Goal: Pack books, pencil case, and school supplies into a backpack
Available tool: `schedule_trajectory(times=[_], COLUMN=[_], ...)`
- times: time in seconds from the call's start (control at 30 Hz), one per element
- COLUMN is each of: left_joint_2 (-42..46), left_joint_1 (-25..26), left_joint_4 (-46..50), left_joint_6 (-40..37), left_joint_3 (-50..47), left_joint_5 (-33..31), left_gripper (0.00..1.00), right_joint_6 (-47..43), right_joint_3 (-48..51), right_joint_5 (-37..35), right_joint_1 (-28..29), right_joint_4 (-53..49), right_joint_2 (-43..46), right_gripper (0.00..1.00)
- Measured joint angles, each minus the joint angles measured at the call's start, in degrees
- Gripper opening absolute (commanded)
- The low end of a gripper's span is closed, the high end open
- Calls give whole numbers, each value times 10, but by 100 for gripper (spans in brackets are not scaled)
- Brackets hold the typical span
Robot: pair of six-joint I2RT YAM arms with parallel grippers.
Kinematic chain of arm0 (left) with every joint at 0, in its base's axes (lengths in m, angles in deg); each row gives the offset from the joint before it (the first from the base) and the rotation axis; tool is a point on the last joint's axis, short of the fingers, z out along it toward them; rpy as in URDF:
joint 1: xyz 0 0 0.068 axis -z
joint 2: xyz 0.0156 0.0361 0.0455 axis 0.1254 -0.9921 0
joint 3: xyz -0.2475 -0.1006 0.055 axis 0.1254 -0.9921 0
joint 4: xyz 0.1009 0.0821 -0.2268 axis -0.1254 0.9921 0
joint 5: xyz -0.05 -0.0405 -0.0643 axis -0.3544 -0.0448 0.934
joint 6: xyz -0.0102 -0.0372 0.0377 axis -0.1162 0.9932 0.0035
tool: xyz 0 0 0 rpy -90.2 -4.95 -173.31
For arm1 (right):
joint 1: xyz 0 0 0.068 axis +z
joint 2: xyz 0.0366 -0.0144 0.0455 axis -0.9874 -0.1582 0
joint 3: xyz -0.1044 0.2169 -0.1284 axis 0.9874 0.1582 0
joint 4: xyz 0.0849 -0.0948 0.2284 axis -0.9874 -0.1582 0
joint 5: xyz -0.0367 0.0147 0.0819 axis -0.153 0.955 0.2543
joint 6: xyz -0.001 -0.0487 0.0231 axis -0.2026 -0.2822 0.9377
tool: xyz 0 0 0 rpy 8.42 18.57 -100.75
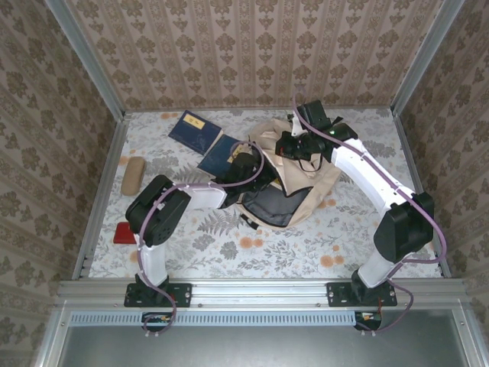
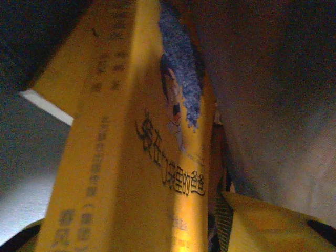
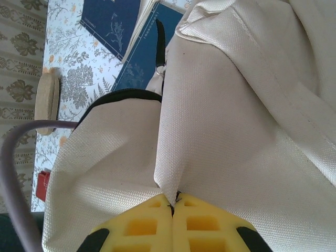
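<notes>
The beige backpack lies at the table's middle with its dark-lined mouth facing the near side. My left gripper reaches into that mouth. In the left wrist view a yellow book stands between its jaws against the dark lining; a thin gap separates the right finger from the book, so the jaws are open. My right gripper is shut on a fold of backpack fabric at the far rim. Two navy books lie left of the backpack. The tan pencil case rests farther left.
A small red object sits near the left rail, beside the left arm's base. The navy books overlap at the backpack's far-left corner. Wallpapered walls and metal rails enclose the table on three sides.
</notes>
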Motion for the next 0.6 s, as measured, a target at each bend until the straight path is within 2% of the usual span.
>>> schedule_trajectory(times=[0.07,0.17,0.43,0.6], left_joint_2=[2,12,55,61], left_joint_1=[-3,-3,-2,6], left_joint_4=[-2,5,37,87], left_joint_6=[7,14,28,29], left_joint_3=[-16,-50,-81,-80], left_joint_5=[-6,-17,-32,-43], left_gripper=[65,67,56,58], right_joint_6=[0,2,2,2], right_joint_3=[5,10,13,14], right_joint_5=[0,2,4,4], right_joint_1=[-2,-3,-3,-3], right_joint_4=[5,9,10,11], right_joint_2=[1,1,1,1], right_gripper=[0,0,0,0])
